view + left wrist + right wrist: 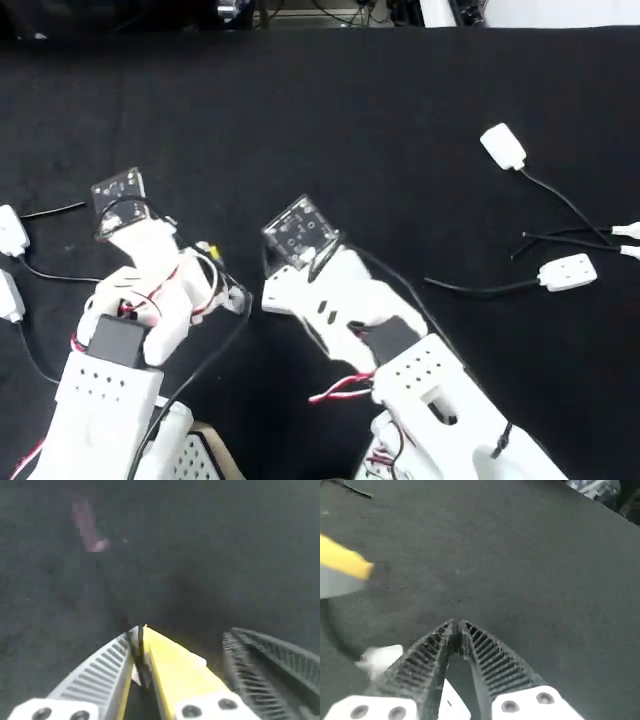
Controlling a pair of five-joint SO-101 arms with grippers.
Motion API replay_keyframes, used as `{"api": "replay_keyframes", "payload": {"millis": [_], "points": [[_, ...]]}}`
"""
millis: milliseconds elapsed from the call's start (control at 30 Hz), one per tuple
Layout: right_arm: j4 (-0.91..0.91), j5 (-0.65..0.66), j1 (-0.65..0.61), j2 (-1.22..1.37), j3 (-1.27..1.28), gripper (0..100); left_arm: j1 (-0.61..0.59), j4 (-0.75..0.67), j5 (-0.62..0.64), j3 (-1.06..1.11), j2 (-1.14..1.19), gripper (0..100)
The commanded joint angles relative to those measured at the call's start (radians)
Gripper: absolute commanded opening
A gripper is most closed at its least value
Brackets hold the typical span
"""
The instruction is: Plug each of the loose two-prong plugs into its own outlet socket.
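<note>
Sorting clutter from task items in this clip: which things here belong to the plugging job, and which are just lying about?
Job:
white plug
white socket block
white corded piece at the table's left edge, plug or socket unclear
second corded piece near it
left gripper, shut
right gripper, shut

Lying about:
cables and gear behind the table's far edge

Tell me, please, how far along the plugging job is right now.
Done: nothing that shows. The white plug lies loose on the table, apart from the socket block. In hand: a black cord with a white end, in the left gripper. The left gripper and the right gripper are both shut, over mid-table. Left: every plugging step, also for the white pieces at the table's left edge, whose kind I cannot tell.
</note>
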Motion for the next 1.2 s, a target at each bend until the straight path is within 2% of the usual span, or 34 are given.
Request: {"api": "replay_keyframes", "payload": {"millis": [0,100,267,333,400,533,633,767,867,1067,1167], "points": [[0.049,-0.003,0.066,0.001,-0.073,1.5,-0.053,-0.020,-0.006,0.005,-0.008,3],[0.063,-0.005,0.064,0.001,-0.073,3.1,-0.108,-0.023,-0.008,0.004,-0.008,3],[0.068,-0.014,0.061,0.007,-0.073,17.0,-0.263,-0.112,-0.003,0.013,-0.008,3],[0.118,-0.029,0.028,0.007,-0.090,18.0,-0.320,-0.129,-0.002,0.039,-0.008,3],[0.201,-0.009,-0.057,0.007,-0.125,18.0,-0.355,-0.127,-0.002,0.068,-0.008,3],[0.253,0.063,-0.189,0.008,-0.154,18.3,-0.355,-0.127,-0.002,0.084,-0.008,3],[0.255,0.066,-0.192,0.010,-0.159,18.8,-0.332,-0.126,-0.006,0.088,-0.008,3],[0.261,0.064,-0.192,0.059,-0.163,27.0,-0.340,-0.126,-0.006,0.091,-0.008,3],[0.276,0.058,-0.192,0.197,-0.240,27.9,-0.340,-0.127,-0.006,0.102,-0.008,3],[0.433,0.060,-0.199,0.587,-0.524,27.9,-0.341,-0.127,-0.006,0.104,-0.008,3],[0.491,0.068,-0.210,0.679,-0.608,27.9,-0.377,-0.129,-0.008,0.102,-0.008,3]]}}
